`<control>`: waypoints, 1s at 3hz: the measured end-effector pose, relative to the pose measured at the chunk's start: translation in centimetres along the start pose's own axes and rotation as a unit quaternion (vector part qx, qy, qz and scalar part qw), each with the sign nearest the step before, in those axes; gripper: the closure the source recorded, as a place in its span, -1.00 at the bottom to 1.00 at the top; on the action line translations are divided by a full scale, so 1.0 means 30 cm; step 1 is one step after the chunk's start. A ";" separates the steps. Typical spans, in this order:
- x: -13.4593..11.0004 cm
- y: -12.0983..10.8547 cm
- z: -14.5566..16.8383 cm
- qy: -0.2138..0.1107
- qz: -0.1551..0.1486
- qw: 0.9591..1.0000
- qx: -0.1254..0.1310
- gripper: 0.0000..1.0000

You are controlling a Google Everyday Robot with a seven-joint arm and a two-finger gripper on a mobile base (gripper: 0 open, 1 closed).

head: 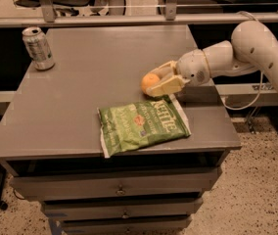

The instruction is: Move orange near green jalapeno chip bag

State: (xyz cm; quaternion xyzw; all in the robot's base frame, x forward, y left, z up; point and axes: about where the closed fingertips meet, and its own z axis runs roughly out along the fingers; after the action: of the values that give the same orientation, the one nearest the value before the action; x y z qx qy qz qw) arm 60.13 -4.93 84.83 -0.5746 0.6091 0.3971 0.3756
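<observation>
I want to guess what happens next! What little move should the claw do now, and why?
Probably keep opening the claw and let the orange go. It is opening around the orange right by the far edge of the green jalapeno chip bag, so that looks near enough.

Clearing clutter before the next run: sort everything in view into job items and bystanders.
Job: orange; green Kettle chip bag; claw, opening around the orange just beyond the bag's far right corner.
Lying about: soda can, standing at the far left corner of the grey table.
</observation>
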 end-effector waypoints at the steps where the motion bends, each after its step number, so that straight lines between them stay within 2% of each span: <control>1: 0.000 -0.001 0.003 0.003 0.002 1.000 -0.001 -0.73; 2: 0.002 -0.001 0.000 0.006 0.003 1.000 -0.001 -1.00; 3: 0.002 -0.001 -0.002 0.007 0.004 1.000 -0.001 -1.00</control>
State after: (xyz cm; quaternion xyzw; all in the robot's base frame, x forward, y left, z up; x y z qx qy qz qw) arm 60.17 -5.02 84.78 -0.5755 0.6137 0.3947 0.3694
